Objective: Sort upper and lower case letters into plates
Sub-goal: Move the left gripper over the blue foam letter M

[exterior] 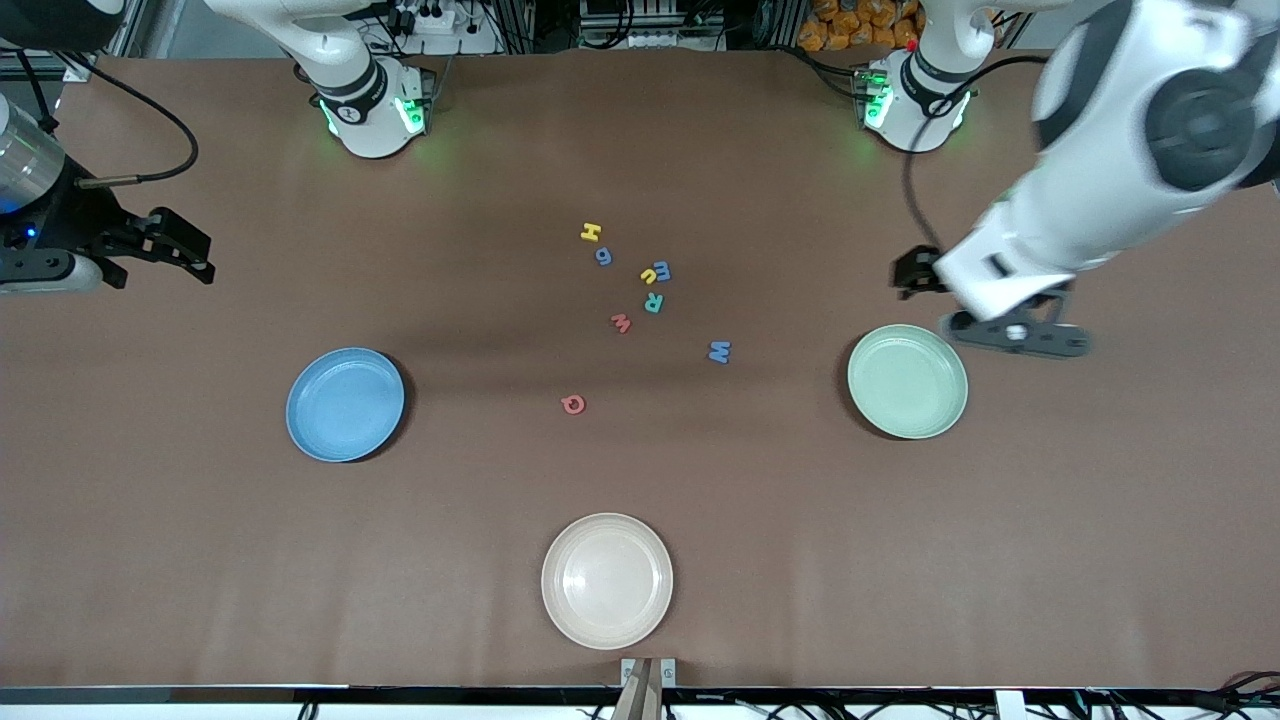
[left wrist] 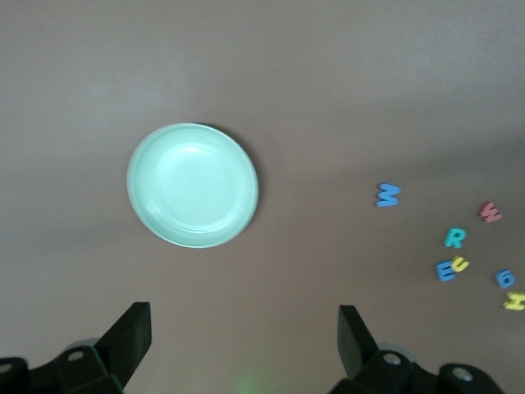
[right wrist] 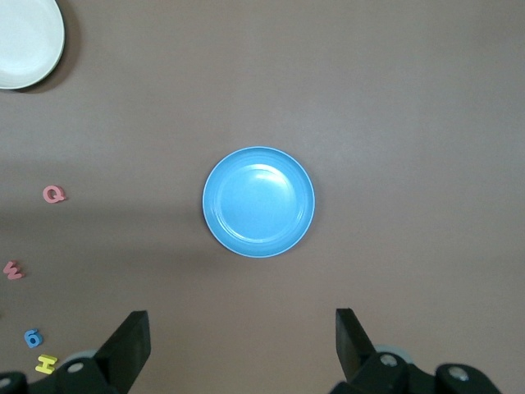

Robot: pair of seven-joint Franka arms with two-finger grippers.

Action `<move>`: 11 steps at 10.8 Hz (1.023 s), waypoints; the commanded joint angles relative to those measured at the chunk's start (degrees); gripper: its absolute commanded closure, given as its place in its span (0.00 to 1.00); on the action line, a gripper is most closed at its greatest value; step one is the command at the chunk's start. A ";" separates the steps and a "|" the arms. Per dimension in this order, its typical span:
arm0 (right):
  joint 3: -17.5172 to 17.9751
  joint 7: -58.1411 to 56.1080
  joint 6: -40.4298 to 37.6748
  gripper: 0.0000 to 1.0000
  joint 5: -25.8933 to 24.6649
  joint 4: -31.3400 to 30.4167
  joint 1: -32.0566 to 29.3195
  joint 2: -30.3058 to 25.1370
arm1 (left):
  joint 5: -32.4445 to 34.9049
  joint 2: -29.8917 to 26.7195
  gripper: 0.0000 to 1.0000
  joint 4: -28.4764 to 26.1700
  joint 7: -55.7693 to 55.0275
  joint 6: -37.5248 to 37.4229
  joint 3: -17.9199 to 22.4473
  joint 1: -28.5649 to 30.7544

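Note:
Several small letters lie loose mid-table: yellow H (exterior: 590,232), blue G (exterior: 603,256), yellow u (exterior: 648,275), blue E (exterior: 662,270), teal R (exterior: 653,302), red W (exterior: 621,323), blue W (exterior: 719,351) and red Q (exterior: 573,404). The blue plate (exterior: 345,404) sits toward the right arm's end, the mint green plate (exterior: 907,381) toward the left arm's end; both hold nothing. My left gripper (left wrist: 244,316) hangs open high over the table beside the green plate. My right gripper (right wrist: 244,322) hangs open high over the table beside the blue plate.
A cream-beige plate (exterior: 607,580) sits near the table's front edge, nearer the front camera than the letters. Both arm bases (exterior: 375,105) (exterior: 910,100) stand along the back edge, with cables trailing from them.

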 commanded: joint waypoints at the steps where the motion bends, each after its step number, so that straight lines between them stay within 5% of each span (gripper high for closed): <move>1: -0.08 0.42 -0.86 0.00 0.60 2.01 0.15 -0.53 | 0.88 5.35 0.00 0.30 -6.25 3.59 -0.06 -5.15; 5: 0.18 0.69 -1.56 0.00 0.69 2.55 0.15 -0.53 | 0.88 10.55 0.00 -6.10 -19.40 16.76 -0.14 -9.64; 11: -0.17 -0.46 -1.74 0.00 0.87 2.55 -1.00 0.26 | 0.27 18.90 0.00 -6.82 -51.32 23.46 -0.23 -10.97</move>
